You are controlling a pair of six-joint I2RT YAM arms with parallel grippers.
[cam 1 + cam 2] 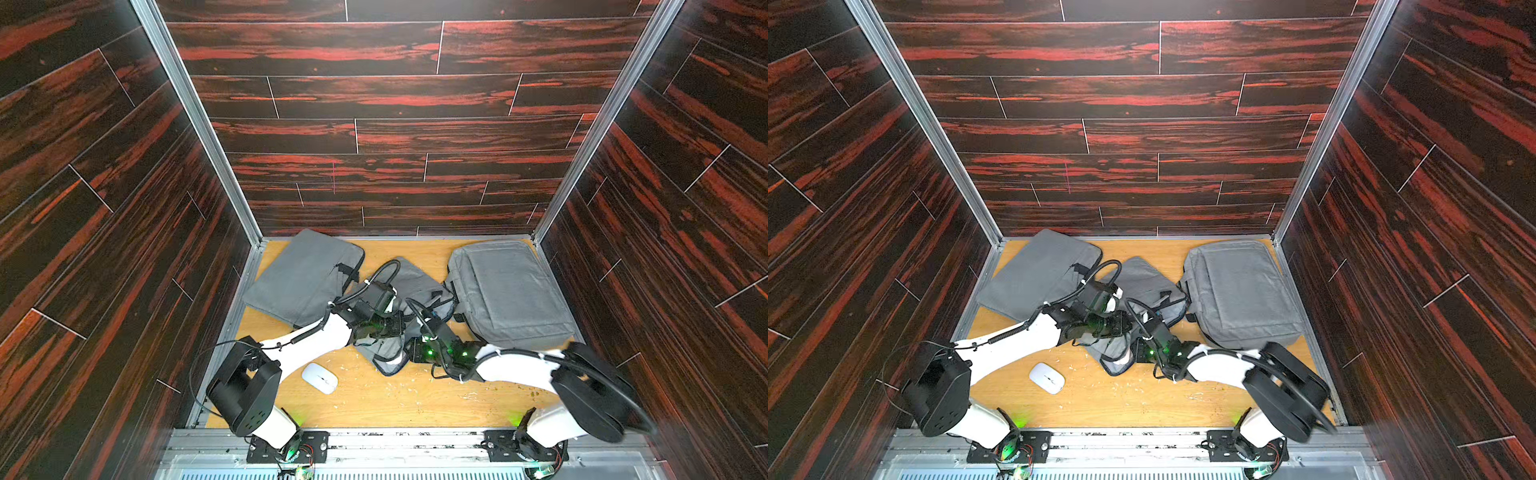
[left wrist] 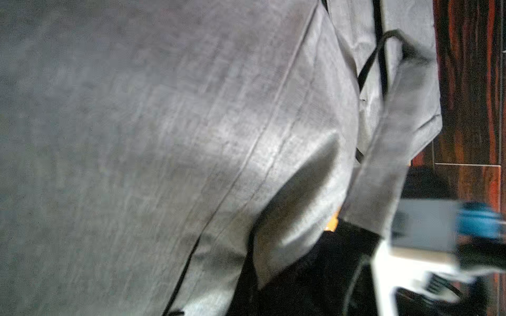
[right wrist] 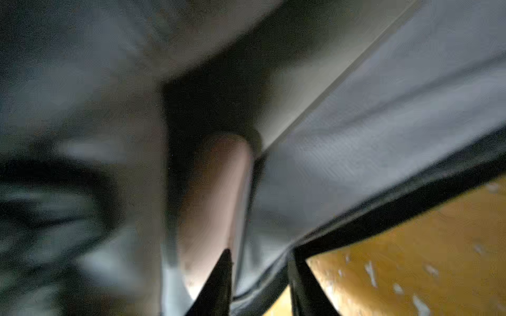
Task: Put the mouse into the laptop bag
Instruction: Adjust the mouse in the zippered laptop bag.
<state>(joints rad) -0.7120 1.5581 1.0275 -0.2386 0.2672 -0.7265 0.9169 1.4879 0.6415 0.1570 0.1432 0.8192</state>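
Far left: flat bag (image 1: 303, 274) by back wall, left arm crossing its corner. Left gripper (image 1: 392, 328) closed at middle bag (image 1: 415, 278); whether cloth pinched, can't tell. Mouse (image 1: 319, 377) on table (image 1: 395, 401) near front, just beside left arm, clear of bags. Looks light, hard, slick; best taken low by long sides. Right gripper (image 1: 409, 353) at bag mouth, jaws partly open, whether moving unclear. Backpack (image 1: 507, 291) crowds right; open room only along front.
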